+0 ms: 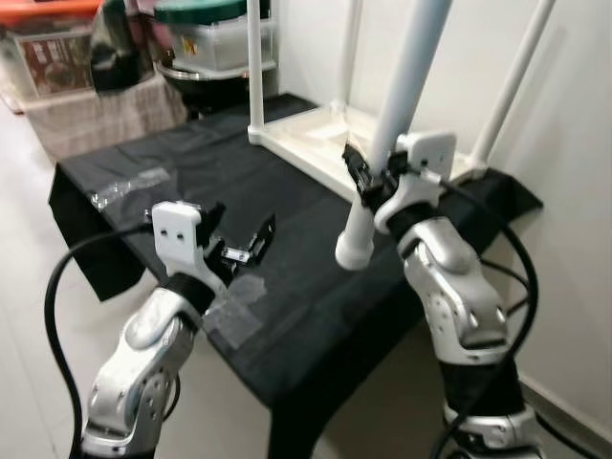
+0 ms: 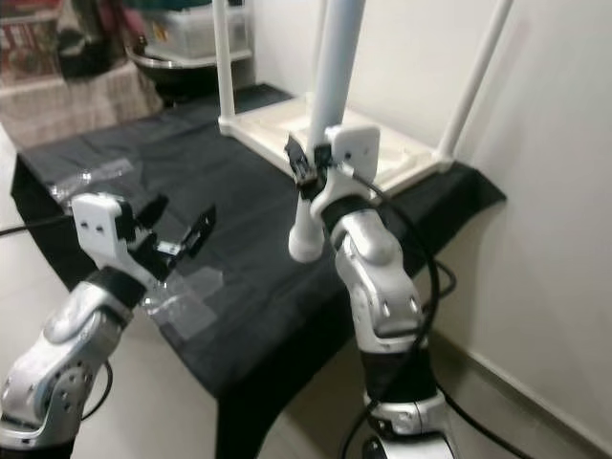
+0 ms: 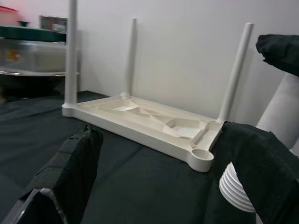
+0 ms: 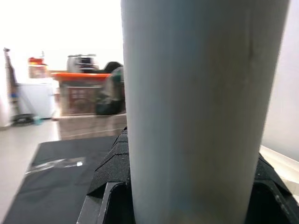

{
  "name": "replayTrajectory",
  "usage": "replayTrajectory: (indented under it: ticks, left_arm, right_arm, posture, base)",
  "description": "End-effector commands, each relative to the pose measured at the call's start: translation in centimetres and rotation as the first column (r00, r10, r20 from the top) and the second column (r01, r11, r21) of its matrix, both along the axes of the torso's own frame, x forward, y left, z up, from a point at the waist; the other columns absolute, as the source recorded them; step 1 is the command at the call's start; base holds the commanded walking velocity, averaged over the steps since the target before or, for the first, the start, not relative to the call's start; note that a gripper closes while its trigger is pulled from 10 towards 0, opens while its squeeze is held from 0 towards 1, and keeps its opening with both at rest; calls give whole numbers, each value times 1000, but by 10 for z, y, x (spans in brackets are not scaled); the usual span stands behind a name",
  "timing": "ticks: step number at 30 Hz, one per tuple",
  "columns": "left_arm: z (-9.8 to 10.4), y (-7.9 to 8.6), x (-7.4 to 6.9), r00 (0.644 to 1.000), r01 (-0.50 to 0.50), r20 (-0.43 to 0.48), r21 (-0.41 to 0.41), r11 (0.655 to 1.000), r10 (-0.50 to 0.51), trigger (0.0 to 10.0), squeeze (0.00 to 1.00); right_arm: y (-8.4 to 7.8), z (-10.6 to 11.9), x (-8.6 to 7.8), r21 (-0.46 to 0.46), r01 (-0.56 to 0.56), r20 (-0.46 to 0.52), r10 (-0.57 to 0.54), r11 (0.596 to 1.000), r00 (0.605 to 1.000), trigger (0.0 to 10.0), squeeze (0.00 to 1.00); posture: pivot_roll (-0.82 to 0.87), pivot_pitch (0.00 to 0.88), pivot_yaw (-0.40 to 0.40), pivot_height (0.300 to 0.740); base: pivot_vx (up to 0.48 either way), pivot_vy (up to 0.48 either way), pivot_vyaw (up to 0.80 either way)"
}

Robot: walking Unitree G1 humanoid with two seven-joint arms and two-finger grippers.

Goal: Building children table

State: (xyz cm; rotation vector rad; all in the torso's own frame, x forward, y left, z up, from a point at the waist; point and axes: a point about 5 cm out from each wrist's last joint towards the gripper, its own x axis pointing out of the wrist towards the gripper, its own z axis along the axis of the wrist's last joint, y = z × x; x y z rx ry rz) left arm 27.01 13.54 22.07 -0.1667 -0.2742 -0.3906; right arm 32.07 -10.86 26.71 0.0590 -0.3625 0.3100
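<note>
white plastic everywhere on my head-camera feeds: the children's table top [image 1: 320, 143] lies upside down on the black-draped surface [image 1: 220, 191], and i count three legs already standing up out of its corners. the fourth leg [image 1: 387, 153] is in my right gripper [image 1: 375, 180], whose fingers are closed around its shaft, with the rounded lower end hanging below them, just short of the table top's near edge. so by my reckoning the build is about three parts done; what's left is seating this last leg and then turning the table upright. my left gripper [image 1: 239, 244] hovers low over the cloth, off to the left of the right fingers and well apart from the table top, fingers spread wide and holding nothing. a clear plastic wrapper [image 1: 129, 186] lies on the cloth beyond the left fingers, and storage bins [image 1: 206, 43] stand past the far end.

left wrist view: straight ahead between my wide-open fingers [image 3: 70, 172] is the overturned table top, three legs up, and the one empty corner socket [image 3: 202, 154] nearest me. the ribbed foot of the held leg [image 3: 236, 184] sits just beside that socket, well beyond my right-hand finger pad, not yet lined up over the hole.

right wrist view: the leg's pale shaft sits between the black pads [image 4: 112, 168], which press on it from both sides. i judge the grip firm, but i can't see the socket from here.
</note>
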Motion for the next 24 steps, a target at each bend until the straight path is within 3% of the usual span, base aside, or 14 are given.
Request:
replayTrajectory:
  ticks: [1, 19, 24]
  left_arm:
    - [-2, 3, 0, 1000, -21, -6, 9, 1000, 21, 10000, 0]
    - [-1, 2, 1, 1000, -29, 1, 13, 999, 29, 10000, 0]
    - [2, 6, 2, 997, -68, 23, -30, 997, 69, 10000, 0]
  right_arm:
    - [4, 4, -1, 11, -22, 20, 21, 1000, 1000, 0, 0]
    - [4, 5, -2, -2, -37, 37, 37, 999, 999, 0, 0]
    - [2, 4, -1, 24, -30, 24, 30, 999, 999, 0, 0]
  posture:
    - [58, 0, -78, 740]
    - [57, 0, -80, 740]
    - [56, 0, -80, 740]
  base:
    - [0, -469, 800]
    - [0, -469, 800]
    - [0, -373, 736]
